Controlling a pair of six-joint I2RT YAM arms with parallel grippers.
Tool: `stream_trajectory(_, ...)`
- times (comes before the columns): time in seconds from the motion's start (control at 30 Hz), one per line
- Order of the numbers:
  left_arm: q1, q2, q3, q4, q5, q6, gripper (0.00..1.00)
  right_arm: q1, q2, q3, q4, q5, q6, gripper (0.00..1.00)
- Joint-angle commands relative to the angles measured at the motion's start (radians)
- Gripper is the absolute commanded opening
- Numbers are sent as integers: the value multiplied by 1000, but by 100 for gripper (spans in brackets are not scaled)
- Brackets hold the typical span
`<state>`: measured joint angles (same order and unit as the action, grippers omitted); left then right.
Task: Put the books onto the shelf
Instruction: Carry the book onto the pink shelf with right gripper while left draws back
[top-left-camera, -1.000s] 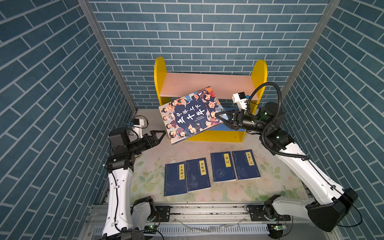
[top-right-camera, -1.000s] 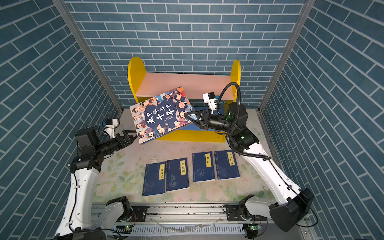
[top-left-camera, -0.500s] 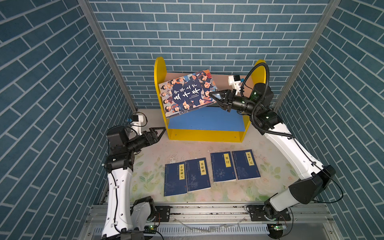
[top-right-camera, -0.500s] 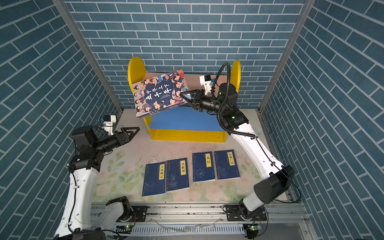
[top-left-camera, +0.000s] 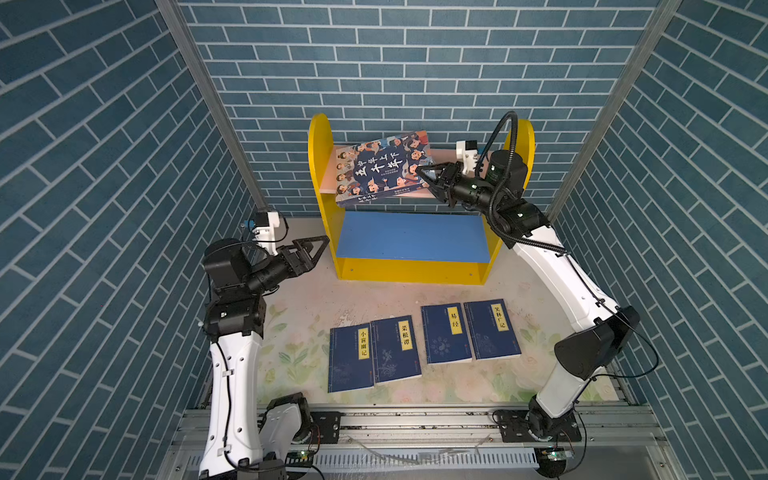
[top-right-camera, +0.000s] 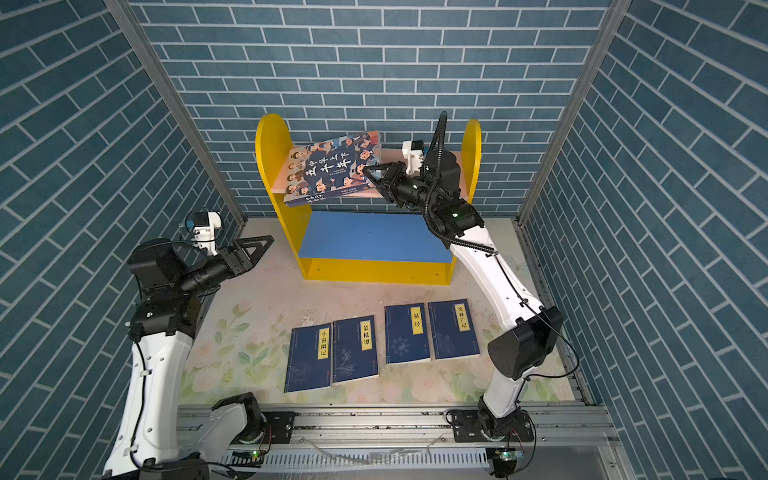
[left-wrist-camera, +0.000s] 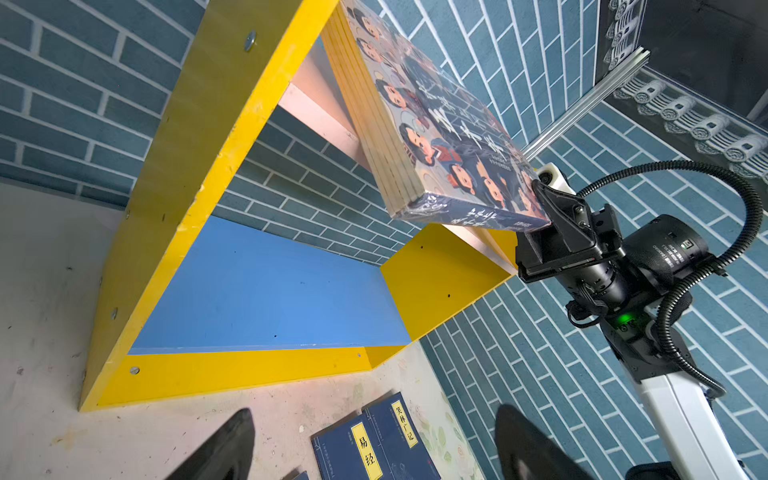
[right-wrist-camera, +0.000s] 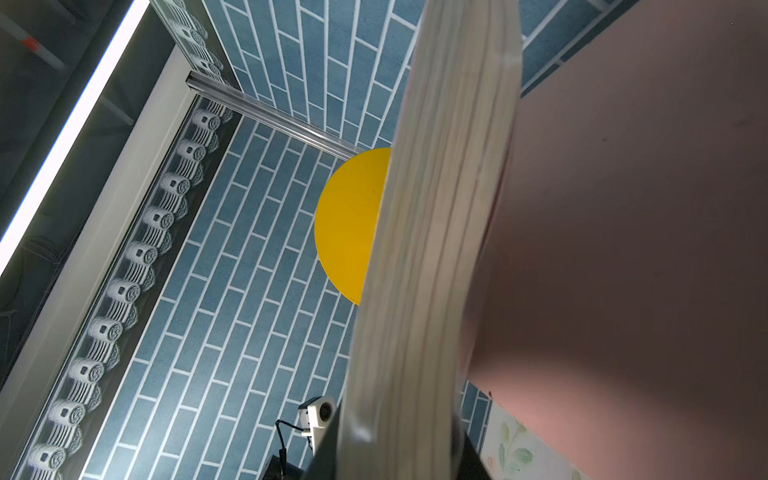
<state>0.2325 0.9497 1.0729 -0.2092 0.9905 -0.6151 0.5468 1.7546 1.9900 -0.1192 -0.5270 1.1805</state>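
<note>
Top views both show the right tool (top-left-camera: 422, 176) clenched on the right-hand edge of the big book (top-left-camera: 380, 168) with cartoon faces. It holds the book cover up over the pink upper board (top-left-camera: 327, 185) of the shelf (top-left-camera: 411, 270). Gripping at one edge leaves the rest of the book free to land on the board, I judge. The left tool (top-left-camera: 318, 250) hangs released and empty just beside the shelf's left side, probably to keep clear of the placing. Four navy books (top-left-camera: 446, 334) lie flat in a row on the counter (top-left-camera: 307, 299) in front of the shelf, not yet shelved.

Left wrist view: the big book (left-wrist-camera: 449, 137) is tilted. Its far end is down at the pink upper board near the yellow side, and its gripped end is raised and overhangs the board's front. Whether it touches the board I cannot tell. The blue lower board (left-wrist-camera: 266, 291) is bare.

Right wrist view: the book's page edge (right-wrist-camera: 432, 249) fills the middle, close beside the pink upper board (right-wrist-camera: 623, 208), so the book looks nearly set down.
</note>
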Motion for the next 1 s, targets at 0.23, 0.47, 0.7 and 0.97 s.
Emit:
stream_trajectory(0.23, -36, 56, 82, 74, -24, -38, 91, -1, 15, 125, 72, 93, 19, 1)
stream_trajectory(0.47, -61, 96, 127, 95, -34, -49, 92, -1, 35, 187, -35, 100, 0, 25)
stream_trajectory(0.7, -103, 139, 183, 99, -107, -76, 92, -1, 39, 208, -129, 117, -25, 41)
stream_trajectory(0.97, -131, 205, 288, 112, -165, -120, 92, 10, 65, 263, -240, 121, -41, 59)
